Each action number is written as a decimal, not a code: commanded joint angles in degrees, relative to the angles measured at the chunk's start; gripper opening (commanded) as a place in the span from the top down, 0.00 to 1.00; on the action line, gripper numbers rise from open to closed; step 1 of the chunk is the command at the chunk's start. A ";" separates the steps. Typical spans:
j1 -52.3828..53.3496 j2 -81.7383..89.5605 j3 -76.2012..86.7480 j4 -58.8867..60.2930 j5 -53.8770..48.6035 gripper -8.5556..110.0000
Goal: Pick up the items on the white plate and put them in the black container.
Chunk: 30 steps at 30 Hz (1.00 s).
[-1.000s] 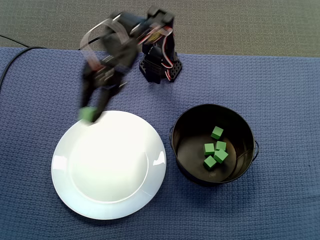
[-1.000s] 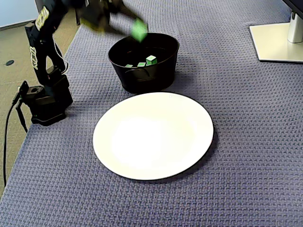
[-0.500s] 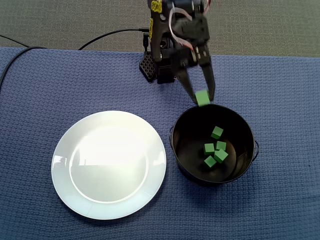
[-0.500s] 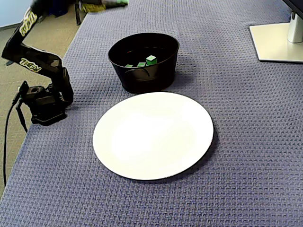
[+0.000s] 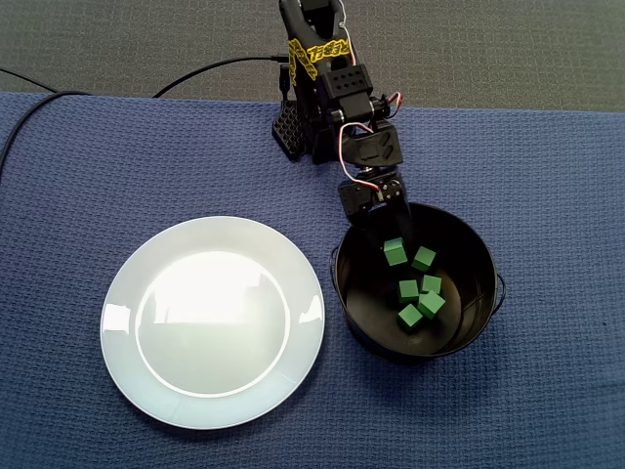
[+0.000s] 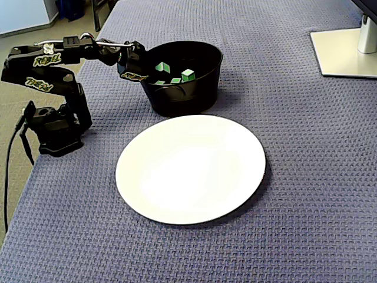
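The black container [image 5: 485, 293] [image 6: 182, 100] stands to the right of the white plate [image 5: 213, 322] in one fixed view and behind the plate [image 6: 189, 168] in the other. The plate holds nothing. My gripper [image 5: 391, 244] [image 6: 156, 66] reaches down inside the container's arm-side rim, shut on a green cube [image 5: 395, 254] [image 6: 160, 66] that hangs above the floor of the container. Several more green cubes [image 5: 420, 293] [image 6: 188, 75] lie on the bottom. The fingertips are dark against the dark wall.
The arm's base [image 5: 308, 137] [image 6: 56, 127] sits at the edge of the blue woven mat [image 5: 78, 176], with a black cable [image 5: 215, 68] [image 6: 10, 159] trailing off it. A white stand base [image 6: 347, 53] is at the far right corner.
The arm swung from above the plate's edge over to the container with the green cube, then lowered it inside the rim. The plate has stayed bare.
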 commanded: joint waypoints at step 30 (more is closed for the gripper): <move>21.97 36.47 -3.43 34.28 -33.13 0.93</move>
